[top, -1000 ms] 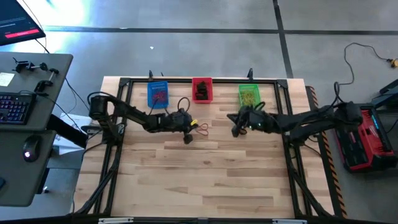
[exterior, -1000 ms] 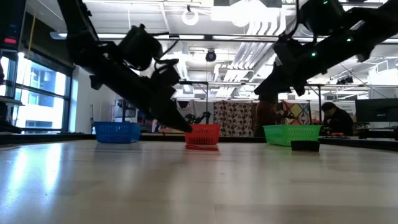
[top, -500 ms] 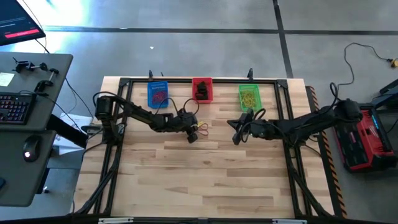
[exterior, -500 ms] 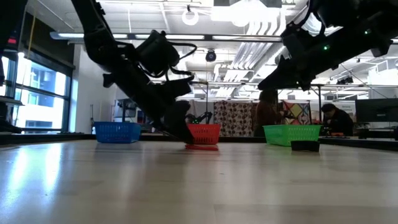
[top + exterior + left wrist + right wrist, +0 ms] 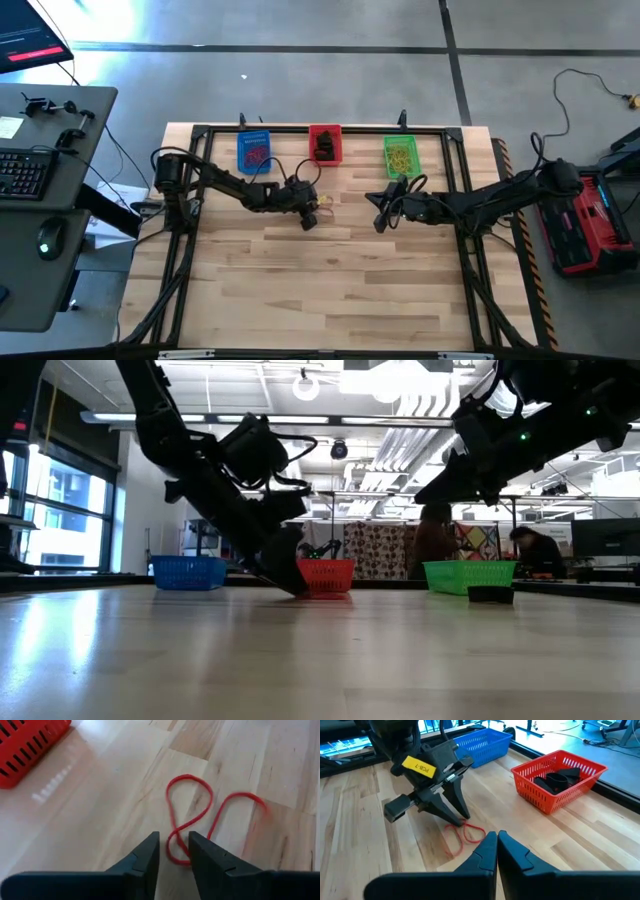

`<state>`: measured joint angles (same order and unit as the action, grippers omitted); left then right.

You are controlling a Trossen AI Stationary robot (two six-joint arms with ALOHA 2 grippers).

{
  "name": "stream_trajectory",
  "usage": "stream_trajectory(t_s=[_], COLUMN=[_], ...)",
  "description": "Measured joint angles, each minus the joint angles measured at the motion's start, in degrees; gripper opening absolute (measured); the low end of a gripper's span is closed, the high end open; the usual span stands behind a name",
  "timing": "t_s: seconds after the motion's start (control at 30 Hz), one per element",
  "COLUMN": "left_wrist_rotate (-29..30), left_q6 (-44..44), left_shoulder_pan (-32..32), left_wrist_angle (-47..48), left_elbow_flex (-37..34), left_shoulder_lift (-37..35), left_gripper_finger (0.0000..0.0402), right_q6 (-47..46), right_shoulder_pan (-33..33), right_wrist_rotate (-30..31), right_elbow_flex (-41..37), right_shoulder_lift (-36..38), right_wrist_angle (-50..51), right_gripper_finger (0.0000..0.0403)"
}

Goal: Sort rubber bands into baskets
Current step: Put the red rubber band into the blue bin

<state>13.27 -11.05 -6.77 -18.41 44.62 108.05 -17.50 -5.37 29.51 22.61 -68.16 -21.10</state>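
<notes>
**Left gripper is closing around a red rubber band on the table**

Your left gripper (image 5: 173, 851) is down at the table, in front of the red basket (image 5: 324, 144). Its two fingers are almost closed, with only a narrow gap, and a strand of the red rubber band (image 5: 200, 815) passes between the tips. You see the band lying flat on the wood, twisted like a figure eight, with one loop stretching away from the fingers.

Your right gripper (image 5: 497, 846) hangs above the table in front of the green basket (image 5: 400, 153). Its fingers are pressed together and hold nothing.

The blue basket (image 5: 254, 152) already has red bands inside, the red basket holds black bands, and the green basket holds yellowish ones. All three stand in a row at the far edge of the table (image 5: 340, 290).
</notes>
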Motion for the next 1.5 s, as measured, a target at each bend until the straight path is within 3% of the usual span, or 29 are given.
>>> stream_trajectory(t_s=[0.33,0.7,0.93,1.07,1.33,1.5], left_wrist_rotate=[-0.2,4.6,7.6,11.4,24.4,28.6], left_q6=[4.3,6.3,3.8,2.8,1.6,1.1], left_shoulder_pan=[0.9,2.5,2.1,1.9,1.7,-0.9], left_wrist_angle=[-0.2,2.7,2.9,3.0,9.0,11.3], left_elbow_flex=[-0.1,-1.4,-6.0,-8.7,-11.5,-13.5], left_shoulder_lift=[-0.5,-9.0,-17.5,-23.2,-33.6,-37.8], left_gripper_finger=[0.0007,0.0,0.0,0.0,0.0,0.0], right_q6=[0.0,0.0,0.0,0.4,1.1,1.0], right_shoulder_pan=[0.0,0.0,0.0,0.0,0.0,0.0], right_wrist_rotate=[0.0,-0.1,-0.1,-0.1,-0.1,-0.1], right_elbow_flex=[0.0,0.0,0.0,0.0,0.0,0.0], right_shoulder_lift=[0.0,0.0,0.0,0.0,0.0,0.0], right_wrist_angle=[0.1,0.7,0.7,0.7,0.7,0.7], right_gripper_finger=[0.0,0.0,0.0,0.0,0.0,0.0])
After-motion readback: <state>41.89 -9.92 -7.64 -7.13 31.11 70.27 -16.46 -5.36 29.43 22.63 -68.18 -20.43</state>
